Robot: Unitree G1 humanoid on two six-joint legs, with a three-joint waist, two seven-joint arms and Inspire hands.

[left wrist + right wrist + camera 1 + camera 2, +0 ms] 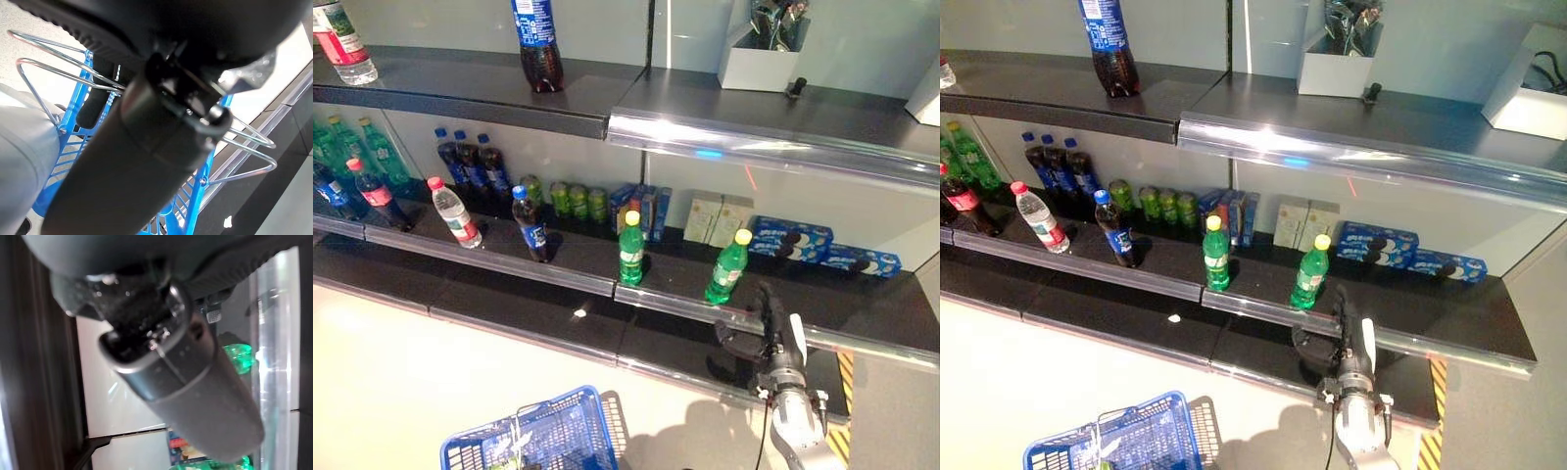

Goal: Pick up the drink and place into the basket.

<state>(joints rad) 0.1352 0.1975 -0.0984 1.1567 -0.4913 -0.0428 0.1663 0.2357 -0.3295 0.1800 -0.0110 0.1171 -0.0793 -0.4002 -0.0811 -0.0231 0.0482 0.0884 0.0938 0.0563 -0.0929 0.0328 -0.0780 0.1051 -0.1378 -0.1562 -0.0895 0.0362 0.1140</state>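
Observation:
A green drink bottle (728, 266) with a yellow cap stands at the front of the middle shelf, and it also shows past the thumb as the green bottle (238, 357). My right hand (771, 338) is just below and to the right of it, level with the shelf's chrome rail (685, 305), open with fingers pointing forward, nearly level, and holding nothing. A second green bottle (631, 248) stands further left. The blue wire basket (533, 436) hangs low at the front. My left hand (146, 147) is curled round the basket's metal handles (244, 137).
Cola bottles (530, 223), a water bottle (455, 212), green cans (573, 200) and blue snack packs (822, 247) fill the middle shelf. The top shelf carries a cola bottle (538, 44) and a white box (762, 57). A dark lower ledge (558, 313) juts out below.

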